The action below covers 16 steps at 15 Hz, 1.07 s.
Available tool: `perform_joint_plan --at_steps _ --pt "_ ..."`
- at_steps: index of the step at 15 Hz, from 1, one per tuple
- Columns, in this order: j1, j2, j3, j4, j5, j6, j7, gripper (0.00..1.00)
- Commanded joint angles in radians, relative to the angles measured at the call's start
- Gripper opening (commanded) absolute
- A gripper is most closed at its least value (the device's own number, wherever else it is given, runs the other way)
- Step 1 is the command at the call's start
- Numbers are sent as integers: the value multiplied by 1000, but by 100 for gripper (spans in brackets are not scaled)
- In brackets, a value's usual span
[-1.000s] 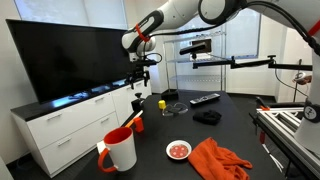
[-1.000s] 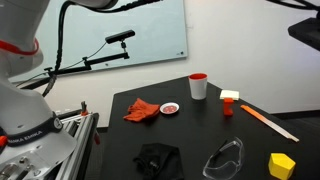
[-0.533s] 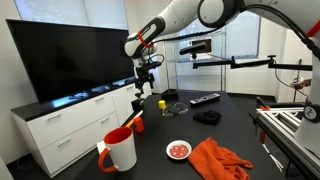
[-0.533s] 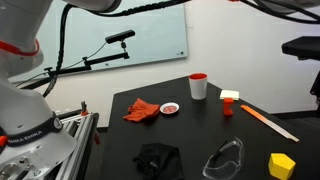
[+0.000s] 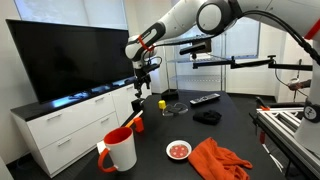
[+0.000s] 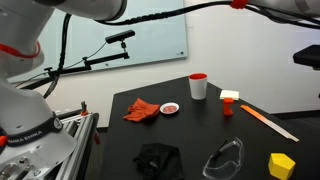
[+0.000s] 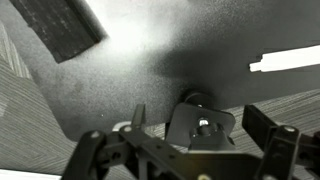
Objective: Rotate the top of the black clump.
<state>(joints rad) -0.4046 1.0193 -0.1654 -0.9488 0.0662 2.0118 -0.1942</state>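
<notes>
The black clump (image 7: 203, 122) shows in the wrist view as a dark metal bracket with a bright screw in its middle, seen from above. My gripper (image 7: 200, 135) is open, with one finger on each side of the clump and not touching it. In an exterior view the gripper (image 5: 140, 88) hangs straight down over the clump (image 5: 136, 103), which stands at the table's edge with a pale yellowish bit. In the exterior view from the opposite side the arm crosses the top and a dark part of it shows at the right border, and the clump is out of view.
On the black table: a red-and-white mug (image 5: 120, 150), a small red object (image 5: 137, 124), a yellow block (image 5: 161, 103), a long black remote (image 5: 204, 99), a black fabric lump (image 5: 207, 117), a small plate (image 5: 179, 150) and an orange cloth (image 5: 218, 160). A large dark screen (image 5: 70, 60) stands behind.
The gripper has come down a little toward the clump. The dark arm part at the right border of one exterior view has moved lower. Nothing on the table has moved.
</notes>
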Motion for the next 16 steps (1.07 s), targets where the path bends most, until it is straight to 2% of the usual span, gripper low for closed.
perform_joint_plan --at_steps 1,11,16 --pt "-58 58 65 124 12 -9 -97 100" --pt "-106 155 163 274 24 -51 -283 100" --pt "-103 175 165 337 -9 -129 -415 100"
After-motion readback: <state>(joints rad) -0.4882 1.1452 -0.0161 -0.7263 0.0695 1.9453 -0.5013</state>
